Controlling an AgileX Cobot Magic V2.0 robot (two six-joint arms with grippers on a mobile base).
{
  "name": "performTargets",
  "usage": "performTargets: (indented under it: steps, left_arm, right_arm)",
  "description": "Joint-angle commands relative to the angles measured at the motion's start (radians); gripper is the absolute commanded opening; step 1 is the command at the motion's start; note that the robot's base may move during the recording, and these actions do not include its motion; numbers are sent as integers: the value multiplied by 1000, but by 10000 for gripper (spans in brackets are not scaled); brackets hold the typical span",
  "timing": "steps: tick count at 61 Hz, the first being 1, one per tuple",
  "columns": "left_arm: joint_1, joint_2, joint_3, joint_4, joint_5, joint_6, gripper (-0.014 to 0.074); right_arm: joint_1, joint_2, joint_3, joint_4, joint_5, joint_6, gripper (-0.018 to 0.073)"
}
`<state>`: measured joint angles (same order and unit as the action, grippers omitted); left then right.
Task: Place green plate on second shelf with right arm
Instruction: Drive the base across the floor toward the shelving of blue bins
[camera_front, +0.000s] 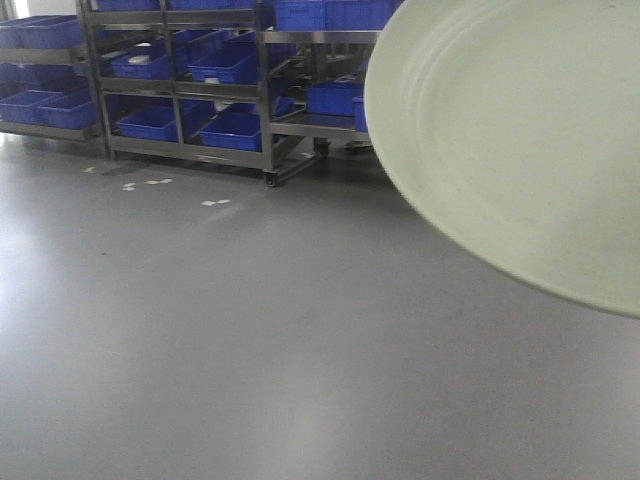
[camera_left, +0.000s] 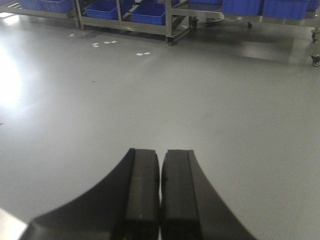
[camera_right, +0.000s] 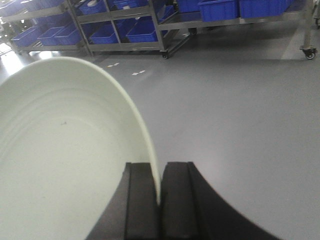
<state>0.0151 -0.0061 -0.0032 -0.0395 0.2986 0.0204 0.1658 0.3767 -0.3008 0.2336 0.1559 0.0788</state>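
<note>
With the right gripper (camera_right: 160, 172) pinched on the green plate (camera_right: 65, 150) rim, grip firmly, carry level, and approach the shelf rack (camera_front: 267, 110) squarely.

The green plate (camera_front: 520, 140) was cropped by the upper and right frame edges and hid the racks (camera_front: 266, 100) behind; its rim disappeared inside the right gripper (camera_right: 160, 175). Floor scraps (camera_front: 215, 203) were too small to identify.
</note>
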Motion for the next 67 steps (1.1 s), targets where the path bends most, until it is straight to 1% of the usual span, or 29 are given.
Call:
performTargets:
  steps: [1,67]
  left_arm:
    - [-1,-21,40,-1,-80,0,124]
    - [-3,-21,40,-1,-80,0,124]
  right_arm:
    - [-6,3,-36,7,-108,2,48]
    - [-7,3,-36,7,-108,2,48]
